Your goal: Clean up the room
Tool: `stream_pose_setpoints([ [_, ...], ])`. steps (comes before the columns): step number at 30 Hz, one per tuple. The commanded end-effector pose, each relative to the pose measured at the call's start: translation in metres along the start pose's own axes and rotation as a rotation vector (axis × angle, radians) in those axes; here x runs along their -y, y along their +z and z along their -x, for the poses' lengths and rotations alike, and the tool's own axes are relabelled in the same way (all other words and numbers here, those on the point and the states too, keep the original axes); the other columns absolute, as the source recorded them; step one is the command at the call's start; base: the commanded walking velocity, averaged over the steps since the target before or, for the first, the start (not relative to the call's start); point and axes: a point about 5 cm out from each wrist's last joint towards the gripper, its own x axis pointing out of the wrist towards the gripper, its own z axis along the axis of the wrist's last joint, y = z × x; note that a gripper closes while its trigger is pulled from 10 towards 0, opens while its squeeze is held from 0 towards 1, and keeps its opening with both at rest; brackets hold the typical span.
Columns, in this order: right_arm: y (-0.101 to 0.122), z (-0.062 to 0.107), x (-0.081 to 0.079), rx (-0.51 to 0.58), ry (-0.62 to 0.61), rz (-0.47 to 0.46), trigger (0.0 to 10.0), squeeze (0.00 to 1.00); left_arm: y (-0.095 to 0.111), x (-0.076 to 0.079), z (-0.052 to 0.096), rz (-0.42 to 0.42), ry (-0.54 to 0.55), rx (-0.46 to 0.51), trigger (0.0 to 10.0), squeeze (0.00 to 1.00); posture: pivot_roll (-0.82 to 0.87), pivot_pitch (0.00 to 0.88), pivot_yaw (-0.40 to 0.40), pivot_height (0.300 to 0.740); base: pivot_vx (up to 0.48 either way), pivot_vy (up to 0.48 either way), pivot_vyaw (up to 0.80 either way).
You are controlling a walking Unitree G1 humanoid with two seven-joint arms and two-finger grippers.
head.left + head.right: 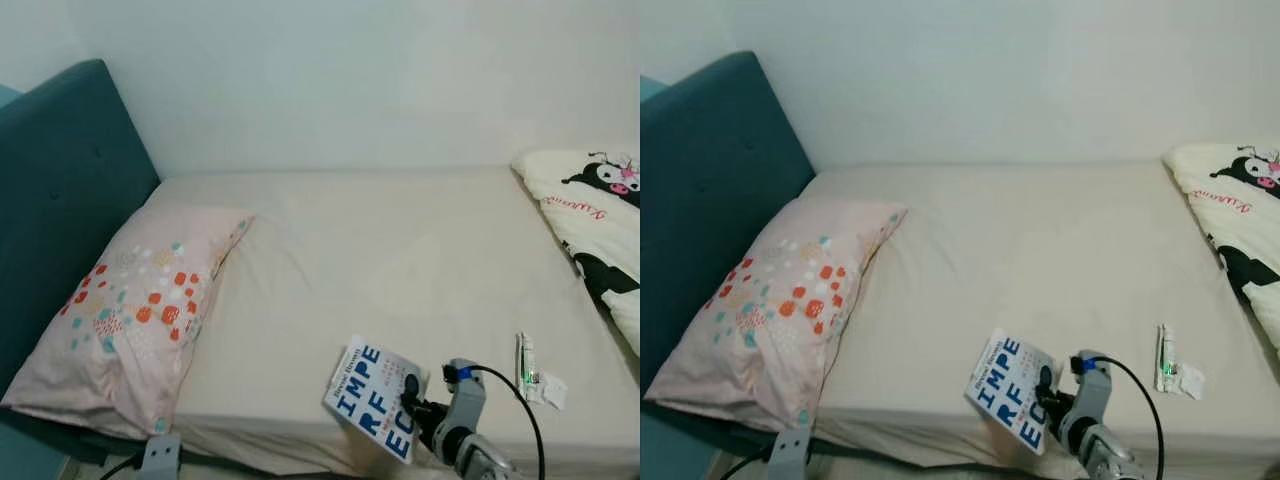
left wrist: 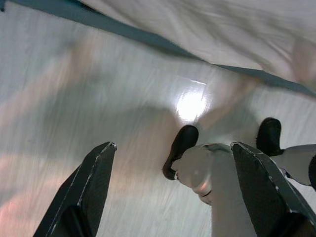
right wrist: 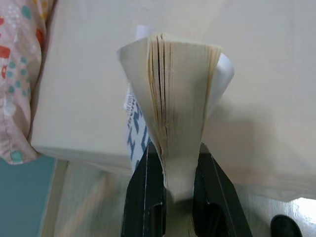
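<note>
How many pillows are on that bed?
1: a pink dotted pillow lies at the bed's left end, against the teal headboard. The cartoon-print bedding at the right edge might hide another.

one book (image 1: 375,400), one pillow (image 1: 135,310), one tube (image 1: 525,363)

Both head eyes look down over the bed (image 1: 400,260), the right wrist camera closely shares its edge, the left faces the floor (image 2: 98,123).
</note>
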Motion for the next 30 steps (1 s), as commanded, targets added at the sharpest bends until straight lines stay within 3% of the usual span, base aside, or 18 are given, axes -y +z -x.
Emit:
stream_pose_setpoints([
  [1,-0.0039,-0.0017,-0.0051,-0.003,0.016,-0.005,10.0,0.00,-0.0051,-0.0041,0.0018,0.003,0.005,-0.009,10.0,0.00,-0.06,0.044,0.049,0.740,0.000,0.000,0.63],
  [12,-0.0073,0.0002,-0.0033,-0.011,0.007,-0.009,10.0,0.00,-0.0068,-0.0056,0.0021,0.016,0.010,-0.025,10.0,0.00,-0.06,0.044,0.053,0.740,0.000,0.000,0.62],
  [21,-0.0080,0.0006,-0.0020,-0.017,-0.004,-0.011,10.0,0.00,-0.0101,-0.0047,0.0021,-0.001,0.016,-0.051,10.0,0.00,-0.06,0.037,0.058,0.740,-0.480,0.000,0.63],
  [30,-0.0076,0.0011,-0.0016,-0.006,-0.004,-0.015,10.0,0.00,-0.0061,-0.0074,0.0025,0.002,0.011,-0.023,10.0,0.00,-0.06,0.050,0.064,0.740,0.000,0.000,0.63],
])
